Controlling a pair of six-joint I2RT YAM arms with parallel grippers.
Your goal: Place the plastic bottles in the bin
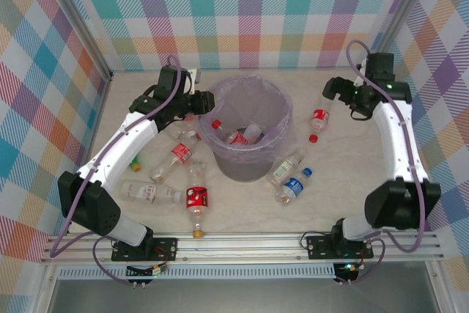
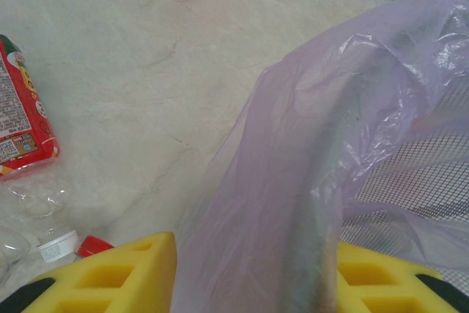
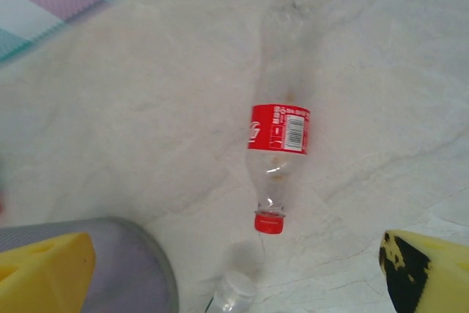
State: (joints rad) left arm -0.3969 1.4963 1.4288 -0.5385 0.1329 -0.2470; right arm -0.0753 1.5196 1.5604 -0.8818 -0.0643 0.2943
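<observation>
Plastic bottles (image 1: 181, 153) lie on the pale table (image 1: 344, 207) on both sides of the bin (image 1: 245, 168), which stands at the middle of the overhead view. A few more rest inside it, one of them with a red cap (image 1: 216, 124). Left of the bin in that view, one red-labelled bottle lies near its wall, a clear bottle (image 1: 150, 193) lies toward the lower left, and a second red-labelled bottle (image 1: 196, 199) lies at lower centre with its cap toward the bottom edge. Right of the bin, a white-labelled bottle (image 1: 286, 168) and a blue-labelled bottle (image 1: 295, 185) lie just beside each other. A third red-labelled bottle (image 1: 319, 117) lies further up, just below the right pincer (image 1: 332, 93). The left pincer (image 1: 199, 102) sits at the upper left rim of the bin. In the left wrist view its yellow fingers (image 2: 110, 276) at the bottom edge are part open on either side of the rim with its lavender bag (image 2: 293, 152), and the bin's mesh wall shows at the right. The right pincer stands wide. In the right wrist view its yellow fingers (image 3: 44, 269) sit in the two lower corners, apart from the third red-labelled bottle, which lies flat on the table at the centre of the frame with its cap pointing down the frame. The bin's grey wall shows at the lower left behind one finger, and a white bottle cap (image 3: 236, 289) shows at the bottom edge.
</observation>
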